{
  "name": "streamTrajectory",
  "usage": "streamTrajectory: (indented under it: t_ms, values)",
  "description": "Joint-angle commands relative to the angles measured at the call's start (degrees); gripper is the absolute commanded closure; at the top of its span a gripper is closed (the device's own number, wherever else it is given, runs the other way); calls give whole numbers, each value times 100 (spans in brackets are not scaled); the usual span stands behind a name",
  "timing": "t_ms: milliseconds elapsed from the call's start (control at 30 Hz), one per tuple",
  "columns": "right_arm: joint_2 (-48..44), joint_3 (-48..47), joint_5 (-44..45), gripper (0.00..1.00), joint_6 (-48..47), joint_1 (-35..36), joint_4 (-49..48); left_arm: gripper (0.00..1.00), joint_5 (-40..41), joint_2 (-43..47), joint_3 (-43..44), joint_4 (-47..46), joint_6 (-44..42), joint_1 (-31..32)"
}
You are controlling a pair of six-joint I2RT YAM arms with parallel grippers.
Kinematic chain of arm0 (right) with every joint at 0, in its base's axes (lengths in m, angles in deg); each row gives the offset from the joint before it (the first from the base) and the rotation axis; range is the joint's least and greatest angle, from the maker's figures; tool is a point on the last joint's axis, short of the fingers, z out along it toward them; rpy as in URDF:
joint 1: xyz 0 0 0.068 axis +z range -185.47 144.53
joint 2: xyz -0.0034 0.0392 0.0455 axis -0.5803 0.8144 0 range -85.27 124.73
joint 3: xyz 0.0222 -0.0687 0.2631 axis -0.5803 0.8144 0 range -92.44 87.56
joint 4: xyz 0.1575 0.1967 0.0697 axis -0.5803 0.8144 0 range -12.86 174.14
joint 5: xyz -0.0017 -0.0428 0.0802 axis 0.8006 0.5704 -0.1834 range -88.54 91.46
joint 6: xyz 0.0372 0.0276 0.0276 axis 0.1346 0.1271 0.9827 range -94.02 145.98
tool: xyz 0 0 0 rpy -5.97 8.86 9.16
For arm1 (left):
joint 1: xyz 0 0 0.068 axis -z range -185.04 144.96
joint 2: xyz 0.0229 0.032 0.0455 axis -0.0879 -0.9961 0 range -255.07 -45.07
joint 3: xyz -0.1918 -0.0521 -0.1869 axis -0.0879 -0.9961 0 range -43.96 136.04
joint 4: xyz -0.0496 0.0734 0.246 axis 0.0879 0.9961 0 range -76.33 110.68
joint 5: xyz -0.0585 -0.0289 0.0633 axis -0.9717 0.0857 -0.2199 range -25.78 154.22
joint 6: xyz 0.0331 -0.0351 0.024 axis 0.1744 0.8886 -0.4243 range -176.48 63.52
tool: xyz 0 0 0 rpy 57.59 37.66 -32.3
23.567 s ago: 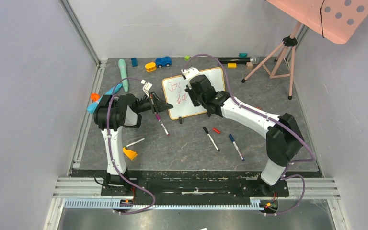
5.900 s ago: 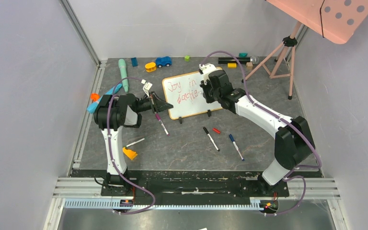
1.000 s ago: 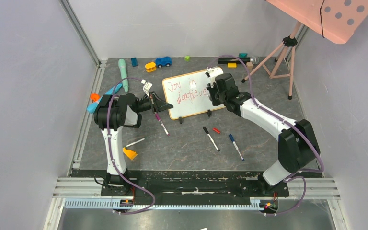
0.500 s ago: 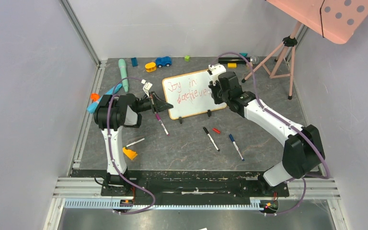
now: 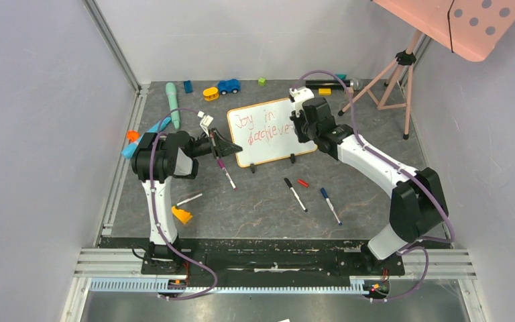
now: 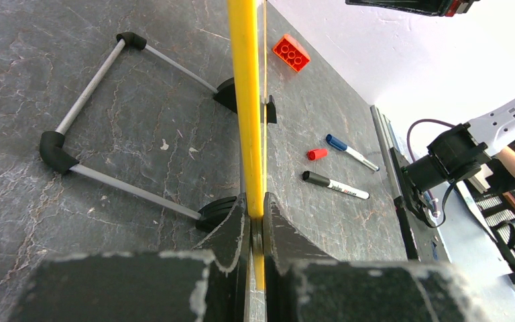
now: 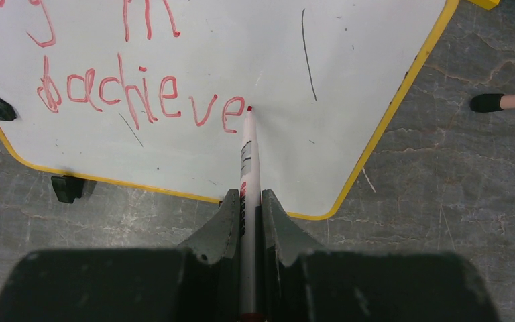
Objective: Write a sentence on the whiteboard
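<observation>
The whiteboard [image 5: 265,142] stands propped on the dark table, seen edge-on as a yellow frame [image 6: 245,100] in the left wrist view. My left gripper [image 6: 256,201] is shut on its left frame edge and shows in the top view as the left gripper [image 5: 231,146]. The sentence [image 7: 134,100] is in red, reading "Joy in" above "achieve". My right gripper [image 7: 247,196] is shut on a red marker [image 7: 247,161]. The marker's tip touches the whiteboard [image 7: 349,80] just right of the last "e". From above, the right gripper [image 5: 303,126] covers the board's right part.
A black marker [image 5: 295,194], a red cap [image 5: 302,182] and a blue marker [image 5: 330,205] lie in front of the board, a purple marker [image 5: 226,173] under my left gripper. A pink tripod [image 5: 382,80] stands back right under a pink dotted panel [image 5: 469,20]. Toys line the back edge.
The second line has grown from a few letters to "achieve". My right gripper with the marker has crept right along it. The left arm has not moved.
</observation>
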State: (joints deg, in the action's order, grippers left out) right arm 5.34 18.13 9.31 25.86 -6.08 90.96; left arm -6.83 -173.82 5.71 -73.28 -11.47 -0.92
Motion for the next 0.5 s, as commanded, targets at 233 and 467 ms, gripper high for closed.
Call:
streamTrajectory:
  t_ms: [233,467]
  values:
    - [114,-202,79,100,-67,-47,-245,98,-577,-262,-85,-225,-423,98]
    - [-7,117,24,100,4,-40,-284,98,-568,-263,-89,-225,-423,98]
